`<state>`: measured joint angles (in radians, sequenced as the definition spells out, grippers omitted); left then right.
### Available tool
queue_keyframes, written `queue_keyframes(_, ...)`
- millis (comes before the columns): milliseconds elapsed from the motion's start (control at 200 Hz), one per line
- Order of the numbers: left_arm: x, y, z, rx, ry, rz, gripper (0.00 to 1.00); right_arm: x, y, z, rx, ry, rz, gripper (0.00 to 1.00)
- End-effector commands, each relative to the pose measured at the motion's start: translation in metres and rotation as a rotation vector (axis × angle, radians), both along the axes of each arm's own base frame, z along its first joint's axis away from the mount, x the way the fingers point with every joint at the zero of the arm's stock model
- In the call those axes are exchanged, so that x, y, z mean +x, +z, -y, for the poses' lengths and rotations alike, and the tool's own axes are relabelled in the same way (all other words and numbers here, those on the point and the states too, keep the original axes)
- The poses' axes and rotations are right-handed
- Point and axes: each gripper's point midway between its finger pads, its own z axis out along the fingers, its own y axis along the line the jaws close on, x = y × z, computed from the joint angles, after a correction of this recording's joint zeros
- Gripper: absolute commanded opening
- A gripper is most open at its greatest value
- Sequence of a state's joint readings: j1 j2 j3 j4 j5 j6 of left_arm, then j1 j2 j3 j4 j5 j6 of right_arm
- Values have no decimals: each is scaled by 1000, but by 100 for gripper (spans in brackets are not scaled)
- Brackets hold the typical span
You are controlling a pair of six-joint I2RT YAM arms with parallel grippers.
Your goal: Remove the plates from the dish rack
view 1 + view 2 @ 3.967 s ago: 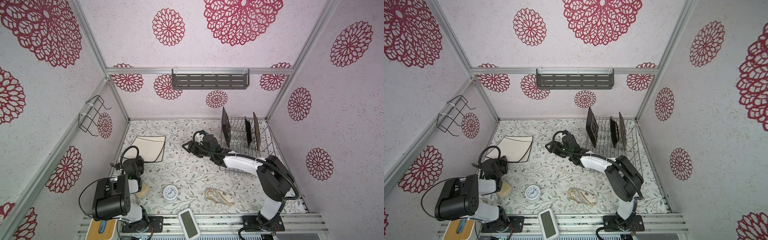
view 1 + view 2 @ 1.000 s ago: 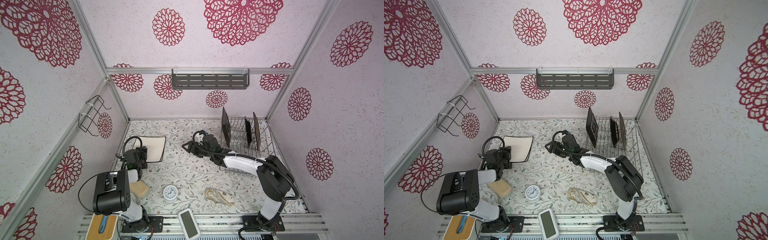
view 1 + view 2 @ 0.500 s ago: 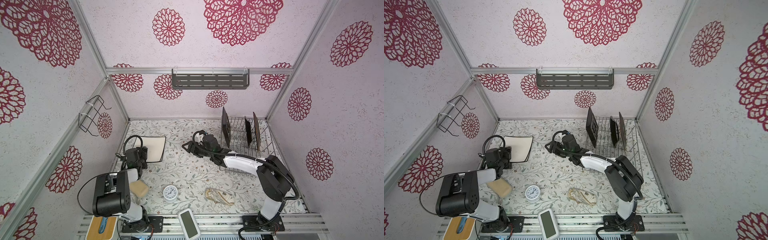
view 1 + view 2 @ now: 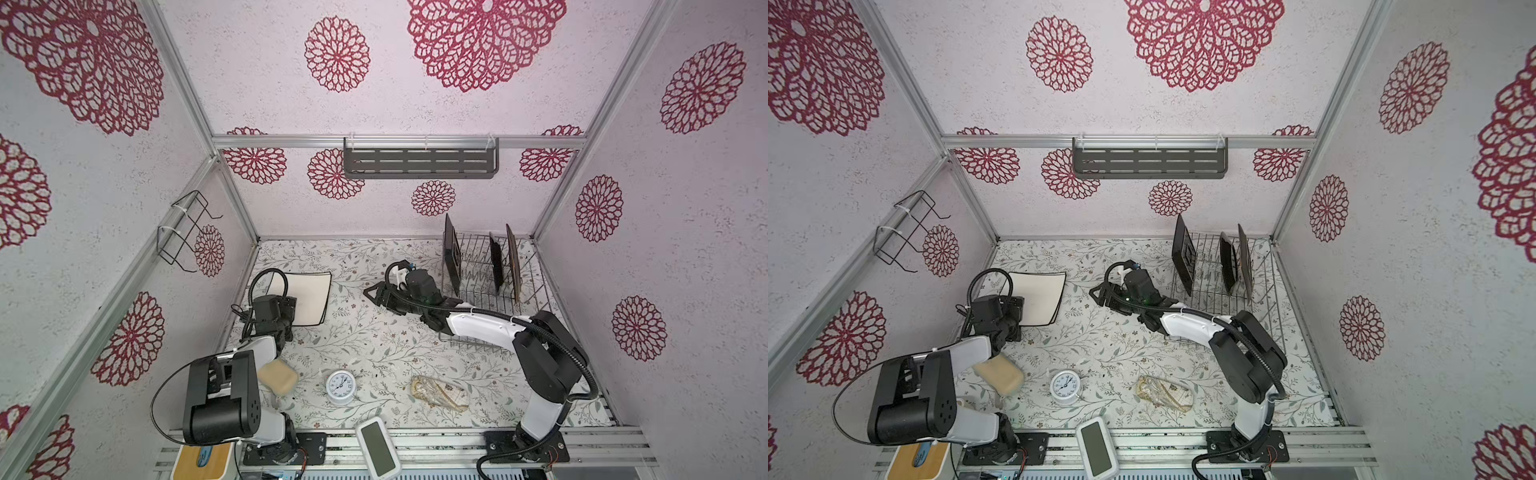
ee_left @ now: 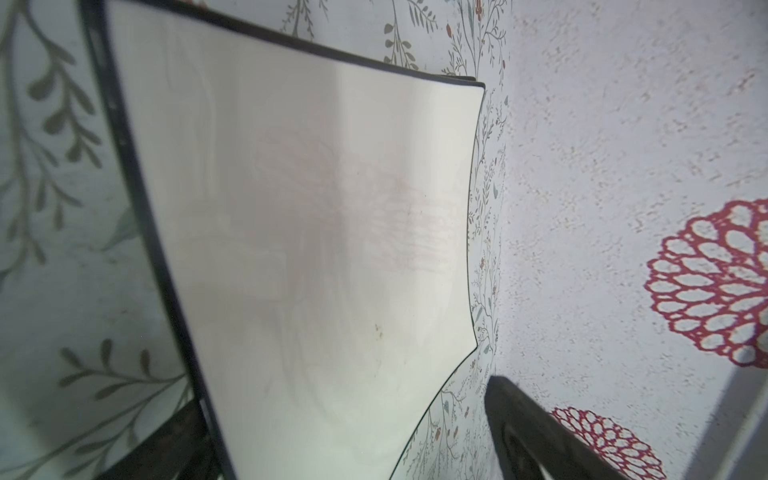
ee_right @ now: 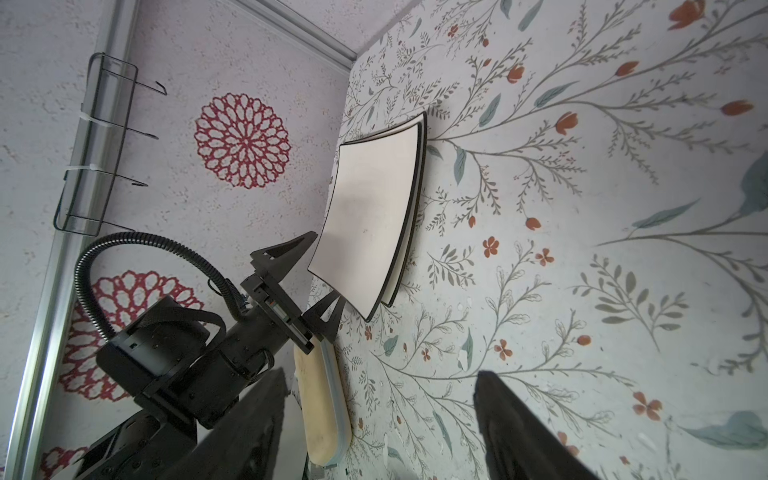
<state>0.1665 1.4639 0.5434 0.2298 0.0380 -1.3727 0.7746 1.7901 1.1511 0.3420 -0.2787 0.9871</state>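
Left gripper (image 6: 323,269) spread wide astride white plate (image 4: 311,295) corner on desk (image 4: 374,345); right gripper (image 4: 372,296) jaws apart, empty, beside dish rack (image 4: 478,272).

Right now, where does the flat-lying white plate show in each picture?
Top view: white plate left of centre.
Top view: white plate also left of centre.
Left wrist: plate fills most of the frame.
Right wrist: plate near mid-frame.
Shared landmark: black wire holder, in all but the left wrist view.

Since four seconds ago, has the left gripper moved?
Yes. The left gripper has moved only a little, turning and opening wide at the white plate.
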Motion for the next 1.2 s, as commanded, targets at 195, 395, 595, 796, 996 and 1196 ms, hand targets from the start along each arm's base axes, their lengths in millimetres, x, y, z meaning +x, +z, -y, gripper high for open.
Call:
queue_keyframes(195,12,24,4,50,-30,39,97,-1,21,4,53,23,50,75)
queue_keyframes(395,15,22,5,51,-30,27,97,1,23,6,58,20,52,75)
queue_keyframes(595,15,21,6,51,-30,19,97,1,26,9,61,16,55,75)
queue_keyframes(796,16,21,8,49,-45,8,97,0,28,11,61,11,57,75)
queue_keyframes(996,16,21,9,51,-48,1,97,-1,29,15,60,1,62,74)
queue_keyframes(1196,16,19,10,45,-50,-7,97,-3,31,18,60,-5,68,74)
